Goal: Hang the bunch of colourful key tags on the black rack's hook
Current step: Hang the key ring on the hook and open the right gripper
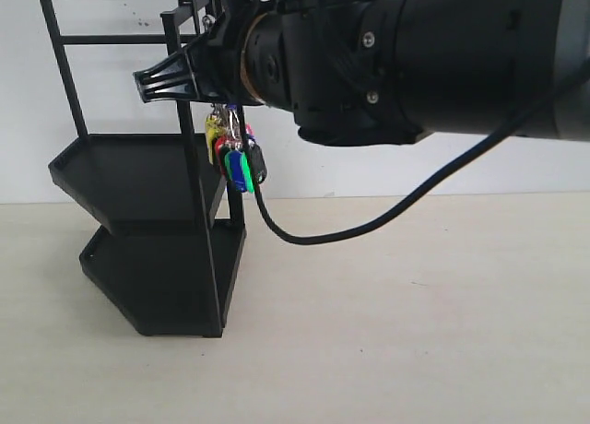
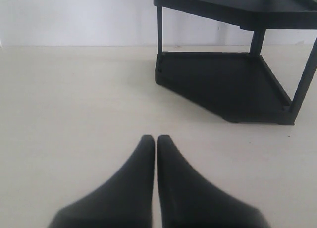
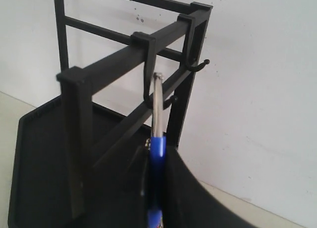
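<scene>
The black rack [image 1: 138,175] stands at the left on the table, its top bar [image 3: 114,59] close in the right wrist view. My right gripper [image 3: 157,153] is shut on the blue loop [image 3: 157,148] of the colourful key tag bunch [image 1: 235,152]. The yellow, green, blue and red tags dangle below the gripper [image 1: 157,81] beside the rack's front post. The loop's silver ring [image 3: 157,89] stands upright against the hook [image 3: 168,101] under the top bar; whether it is threaded over the tip I cannot tell. My left gripper [image 2: 156,138] is shut and holds nothing, low over the table.
A second hook [image 3: 200,65] sticks out farther along the same bar. The right arm's black cable [image 1: 369,223] sags toward the table. The rack's lower tray [image 2: 223,79] lies ahead of the left gripper, with beige tabletop [image 2: 74,89] around it and a white wall behind.
</scene>
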Robot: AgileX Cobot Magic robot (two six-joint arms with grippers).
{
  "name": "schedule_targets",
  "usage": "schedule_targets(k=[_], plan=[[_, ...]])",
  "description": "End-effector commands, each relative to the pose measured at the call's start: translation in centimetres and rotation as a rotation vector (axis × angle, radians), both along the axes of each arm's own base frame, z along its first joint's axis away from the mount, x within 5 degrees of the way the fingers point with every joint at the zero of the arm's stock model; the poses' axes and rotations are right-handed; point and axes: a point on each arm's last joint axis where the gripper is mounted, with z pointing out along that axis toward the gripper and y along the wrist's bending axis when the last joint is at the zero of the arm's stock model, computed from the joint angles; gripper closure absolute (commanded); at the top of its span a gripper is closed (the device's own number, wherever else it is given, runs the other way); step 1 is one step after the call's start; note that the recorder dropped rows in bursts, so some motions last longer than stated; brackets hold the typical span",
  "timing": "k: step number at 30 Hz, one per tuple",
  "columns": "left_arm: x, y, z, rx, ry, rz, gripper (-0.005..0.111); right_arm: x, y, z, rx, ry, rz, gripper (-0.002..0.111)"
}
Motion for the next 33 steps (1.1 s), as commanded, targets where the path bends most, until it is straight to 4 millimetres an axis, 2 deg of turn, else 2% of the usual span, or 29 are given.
schedule_targets(k=[1, 4, 9, 12, 19, 25, 26, 28, 29, 30, 33], plan=[[0.0, 0.0, 0.2, -0.017, -0.017, 0.006, 0.102, -0.4, 0.5, 0.7, 0.002, -0.020, 0.073, 0.107], [0.0, 0.0, 0.2, -0.017, -0.017, 0.006, 0.102, -0.4, 0.5, 0.7, 0.008, -0.017, 0.072, 0.096], [0.0, 0.0, 0.2, -0.017, -0.017, 0.006, 0.102, -0.2, 0.3, 0.6, 0.018, -0.010, 0.045, 0.066], [0.0, 0.0, 0.2, -0.017, -0.017, 0.006, 0.102, -0.2, 0.2, 0.6, 0.030, 0.002, 0.034, 0.060], [0.0, 0.0, 0.2, -0.017, -0.017, 0.006, 0.102, -0.8, -0.6, 1.6, 0.095, 0.023, 0.001, 0.061], [0.0, 0.0, 0.2, -0.017, -0.017, 0.006, 0.102, -1.9, -3.0, 3.4, 0.172, 0.064, -0.145, 0.064], [0.0, 0.0, 0.2, -0.017, -0.017, 0.006, 0.102, -2.1, -3.6, 3.7, 0.154, 0.069, -0.179, 0.069], [0.0, 0.0, 0.2, -0.017, -0.017, 0.006, 0.102, -2.4, -4.7, 4.0, 0.058, 0.077, -0.244, 0.087], [0.0, 0.0, 0.2, -0.017, -0.017, 0.006, 0.102, -2.7, -5.4, 4.1, -0.003, 0.088, -0.281, 0.101], [0.0, 0.0, 0.2, -0.017, -0.017, 0.006, 0.102, -2.9, -6.0, 4.0, -0.057, 0.108, -0.323, 0.108], [0.0, 0.0, 0.2, -0.017, -0.017, 0.006, 0.102, -3.6, -7.9, 4.1, -0.195, 0.155, -0.459, 0.109]])
